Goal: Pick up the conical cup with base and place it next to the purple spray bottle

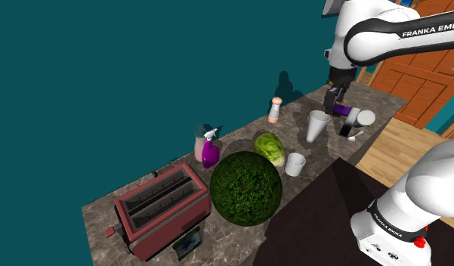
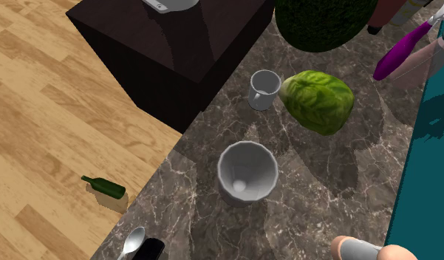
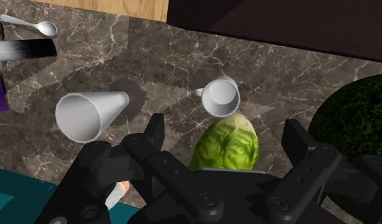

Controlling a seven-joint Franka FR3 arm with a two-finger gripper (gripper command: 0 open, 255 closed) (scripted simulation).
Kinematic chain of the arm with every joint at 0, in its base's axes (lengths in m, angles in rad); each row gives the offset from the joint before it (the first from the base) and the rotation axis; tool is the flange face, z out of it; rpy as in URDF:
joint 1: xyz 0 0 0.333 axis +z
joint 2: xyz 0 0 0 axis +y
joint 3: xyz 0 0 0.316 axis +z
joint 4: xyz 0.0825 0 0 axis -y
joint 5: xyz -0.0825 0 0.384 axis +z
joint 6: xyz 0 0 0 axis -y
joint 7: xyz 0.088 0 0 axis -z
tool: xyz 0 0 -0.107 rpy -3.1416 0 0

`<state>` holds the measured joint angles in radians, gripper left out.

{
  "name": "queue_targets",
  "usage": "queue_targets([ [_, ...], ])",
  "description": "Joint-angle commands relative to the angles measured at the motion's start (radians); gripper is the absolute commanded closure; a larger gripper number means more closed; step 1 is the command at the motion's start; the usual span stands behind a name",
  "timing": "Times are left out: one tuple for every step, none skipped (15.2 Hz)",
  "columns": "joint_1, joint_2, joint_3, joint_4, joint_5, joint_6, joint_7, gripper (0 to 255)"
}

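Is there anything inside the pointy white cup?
Empty. The second exterior view looks down into the cup, and its bare grey inside shows right to the bottom.

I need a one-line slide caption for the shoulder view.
Open claw hangs near the white conical cup on the marbled counter; the purple spray bottle stands to the view's left.

White arm outstretched, black jaws downward, wide apart.
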<state>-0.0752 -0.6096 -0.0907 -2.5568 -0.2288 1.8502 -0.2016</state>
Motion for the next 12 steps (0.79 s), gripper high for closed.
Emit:
queue_targets([
  [-0.016,0.041,-0.031,-0.013,-0.024,0.070,-0.025,0],
  [-0.024,0.068,-0.047,-0.016,-0.035,0.106,-0.037,0],
  [-0.032,0.095,-0.062,-0.017,-0.045,0.141,-0.048,0],
  [-0.039,0.124,-0.077,-0.017,-0.055,0.176,-0.060,0],
  [-0.046,0.155,-0.093,-0.015,-0.063,0.211,-0.072,0],
  [-0.052,0.187,-0.108,-0.011,-0.071,0.246,-0.083,0],
  [-0.058,0.219,-0.122,-0.006,-0.077,0.281,-0.096,0],
  [-0.063,0.253,-0.137,0.001,-0.081,0.315,-0.108,0],
  [-0.068,0.288,-0.151,0.009,-0.085,0.348,-0.121,0],
  [-0.073,0.324,-0.165,0.019,-0.087,0.381,-0.134,0],
  [-0.077,0.361,-0.179,0.030,-0.086,0.414,-0.149,0],
  [-0.081,0.398,-0.192,0.042,-0.084,0.445,-0.164,0],
])
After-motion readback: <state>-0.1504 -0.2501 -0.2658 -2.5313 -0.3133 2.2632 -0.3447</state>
